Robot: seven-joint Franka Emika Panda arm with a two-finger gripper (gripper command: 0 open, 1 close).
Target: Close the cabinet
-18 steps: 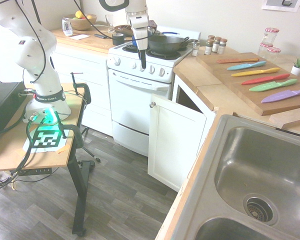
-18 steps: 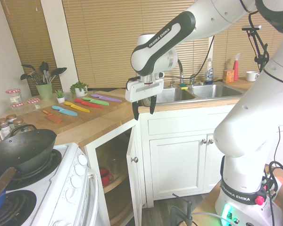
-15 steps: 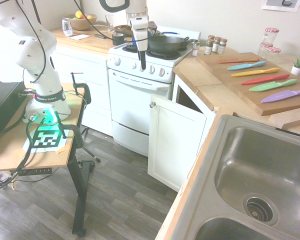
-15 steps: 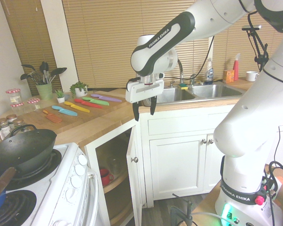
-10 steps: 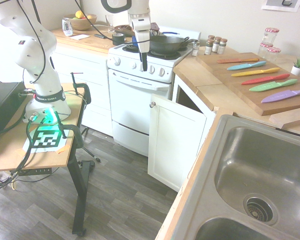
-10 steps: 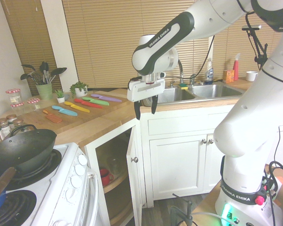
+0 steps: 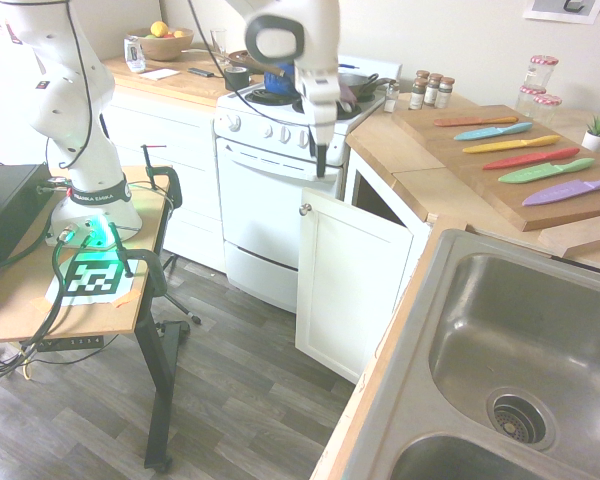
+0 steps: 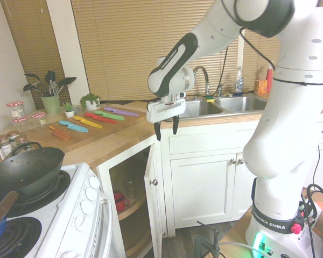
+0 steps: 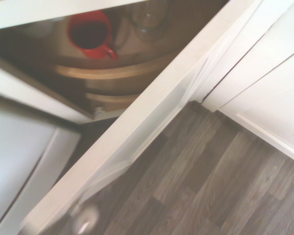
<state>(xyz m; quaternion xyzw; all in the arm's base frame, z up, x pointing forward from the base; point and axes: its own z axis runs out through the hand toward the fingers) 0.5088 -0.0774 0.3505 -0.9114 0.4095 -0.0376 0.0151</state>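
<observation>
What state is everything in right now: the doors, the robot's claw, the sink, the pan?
Cabinet door: ajar, swung outward.
Gripper: open, empty, above the door's top edge.
Oven door: shut.
Sink: empty, dry-looking.
Wok: sitting on the stove.
Red mug: upright on the shelf inside the cabinet.

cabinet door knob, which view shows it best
The first exterior view: the knob stands sharp on the open door's outer face. The second exterior view shows it side-on, smaller. The wrist view shows only a blur near the door's edge.
</observation>
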